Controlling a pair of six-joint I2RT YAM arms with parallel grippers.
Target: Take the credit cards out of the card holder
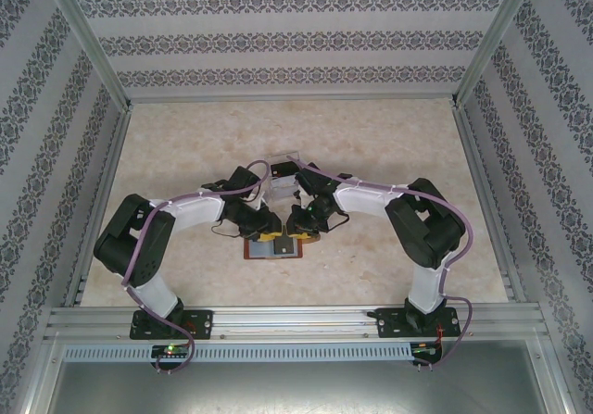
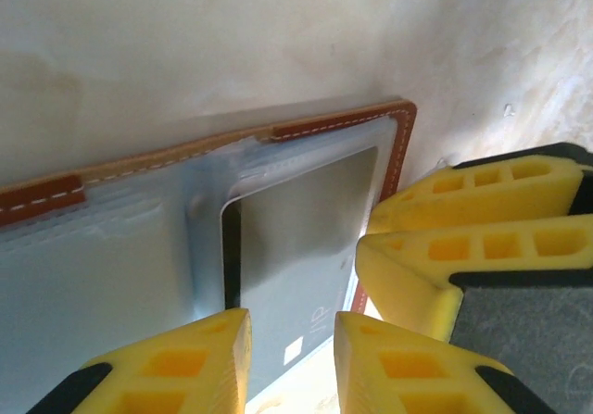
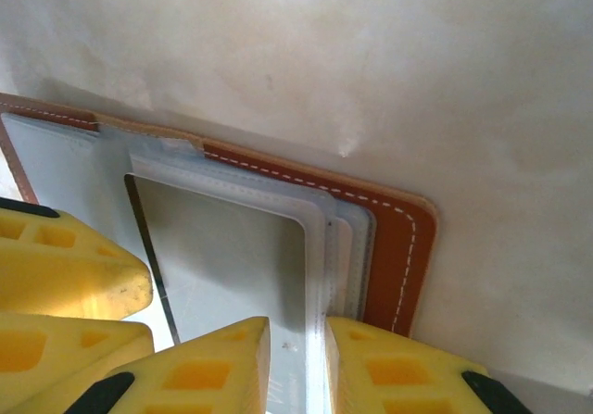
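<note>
Card holder [image 3: 406,247] lies open and flat on the bench [image 1: 389,145], midway between the left and right edges and nearer the near edge than the far one; both arms reach in over it. Clear tray [image 1: 285,159] sits just beyond, toward the far edge. Grey-blue pockets face up. One credit card [image 2: 306,238], dark grey with a darker line along one edge, sits in the pocket by the holder's stitched end. Left jaws: moderately apart, yellow fingers [image 2: 199,363] straddling the card's near edge, nothing clamped that I can see. Right jaws: partly open, slightly less than the left; the stacked pocket edges run into the gap, and I cannot tell whether they are pinched or merely under the tips. Handling, judged: cards light, thin, stiff and slick-faced, snug in the sleeves, so resistance should come from the pocket, not from weight. Best hold is probably an exposed edge, pinched across both faces and drawn along the pocket's length. Holder looks like light, supple leather, likely to lift or slide with the card unless pinned at its leather border.
</note>
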